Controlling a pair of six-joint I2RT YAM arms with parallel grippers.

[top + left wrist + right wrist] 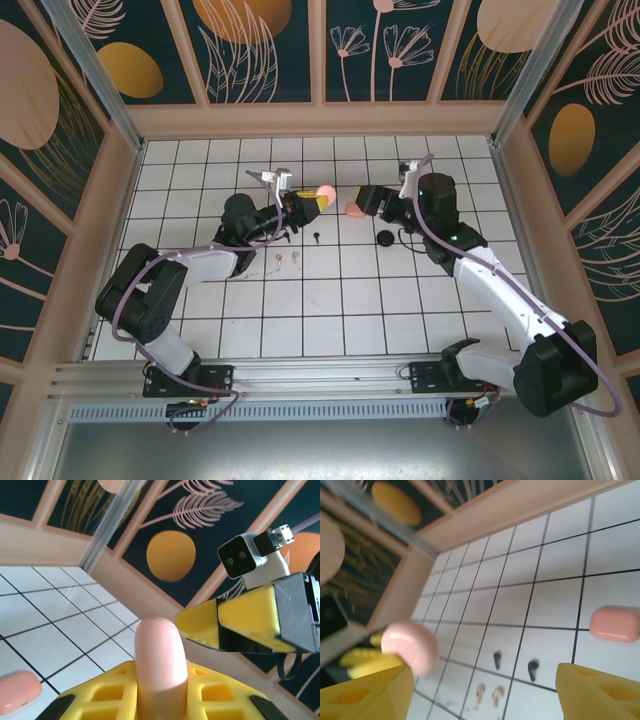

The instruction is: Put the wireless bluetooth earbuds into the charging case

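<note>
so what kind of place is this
Probably an enclosed robot test booth: white tiled table, leaf-patterned wall panels, and a left arm and right arm bolted to a metal rail.

Black earbuds (533,669) lie near pale earbuds (497,695), all loose.

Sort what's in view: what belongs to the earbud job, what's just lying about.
Job: pale pink case in left gripper; coral case; black earbuds; pale earbuds; black round thing, perhaps a case.
Not the job: tiled table; patterned walls.

Overhead camera looks down; wrist cameras share coral case (17,692) (615,625).
</note>
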